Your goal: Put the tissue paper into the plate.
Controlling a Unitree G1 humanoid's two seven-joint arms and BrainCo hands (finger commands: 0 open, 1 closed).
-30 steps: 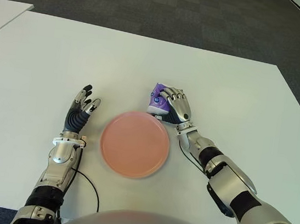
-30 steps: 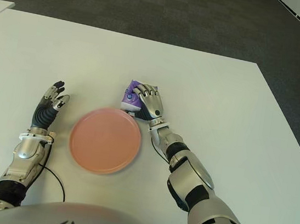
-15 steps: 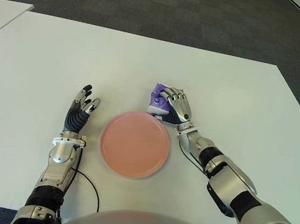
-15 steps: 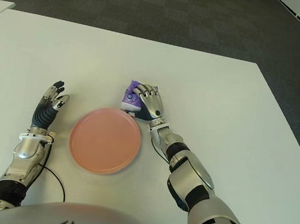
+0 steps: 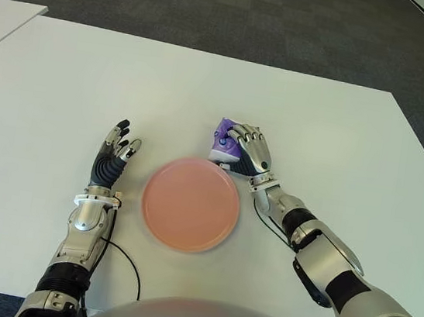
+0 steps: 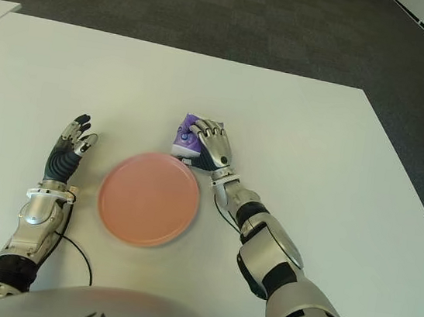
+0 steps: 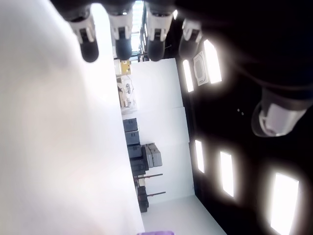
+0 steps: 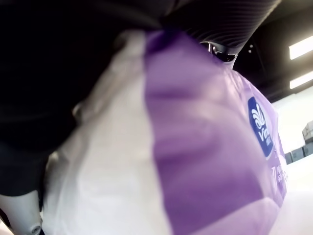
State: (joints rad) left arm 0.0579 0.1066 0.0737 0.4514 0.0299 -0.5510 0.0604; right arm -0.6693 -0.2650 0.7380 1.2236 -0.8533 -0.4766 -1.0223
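A purple and white tissue pack [image 5: 222,143] lies on the white table [image 5: 65,84] just beyond the far right rim of the round pink plate [image 5: 190,203]. My right hand [image 5: 250,151] is on top of the pack with its fingers curled over it; the right wrist view is filled by the tissue pack [image 8: 205,147] pressed into the palm. My left hand [image 5: 114,153] shows to the left of the plate, fingers spread and holding nothing. Nothing lies in the plate.
Dark carpet [image 5: 216,10] runs beyond the table's far edge. Another white table's corner [image 5: 4,18] shows at the far left. A thin black cable [image 5: 124,260] loops beside my left forearm.
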